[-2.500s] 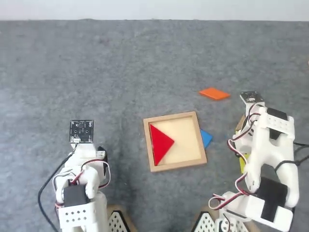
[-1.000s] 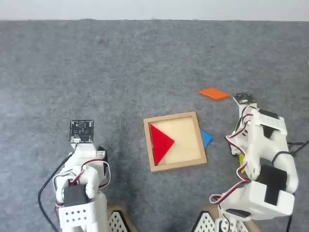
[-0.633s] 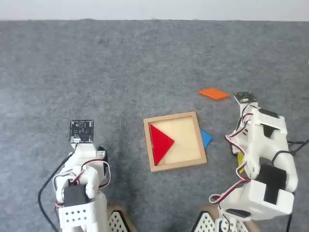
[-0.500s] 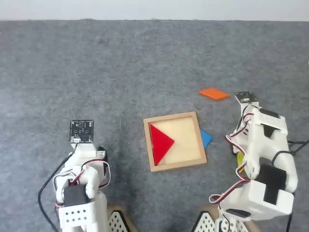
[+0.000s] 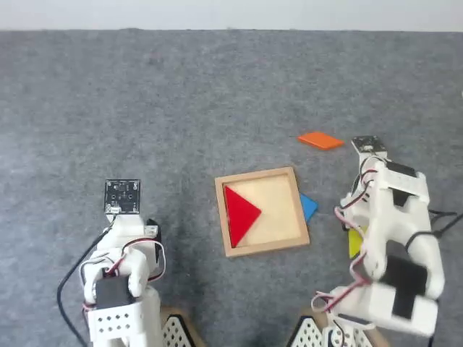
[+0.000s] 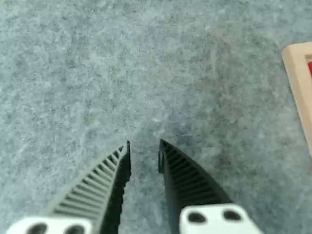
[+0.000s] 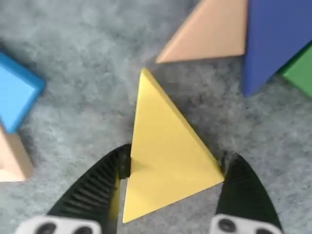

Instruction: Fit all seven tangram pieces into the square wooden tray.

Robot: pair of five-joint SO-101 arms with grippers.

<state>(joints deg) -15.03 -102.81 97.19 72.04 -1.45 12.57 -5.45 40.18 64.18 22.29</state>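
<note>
The square wooden tray (image 5: 262, 176) lies mid-table with a red triangle (image 5: 239, 212) in its left half. My right gripper (image 7: 176, 156) is shut on a yellow triangle (image 7: 163, 161), its fingers pressing two opposite edges. That yellow triangle (image 5: 354, 242) peeks out beside the right arm (image 5: 394, 217). A light blue piece (image 5: 309, 207) lies against the tray's right side, and an orange piece (image 5: 321, 140) lies farther back. My left gripper (image 6: 144, 144) hovers over bare carpet with its fingers nearly together and nothing between them.
A tan triangle (image 7: 209, 34), a dark blue piece (image 7: 278, 34) and a green piece (image 7: 300, 73) lie close beyond the yellow one. The light blue piece (image 7: 17, 90) and a tray corner (image 7: 12, 156) are beside it. The left arm (image 5: 123, 253) is folded at the front left.
The right arm has shifted slightly, and the yellow triangle now shows more beside it, on the tray's side. The left arm, tray and other pieces have not moved.
</note>
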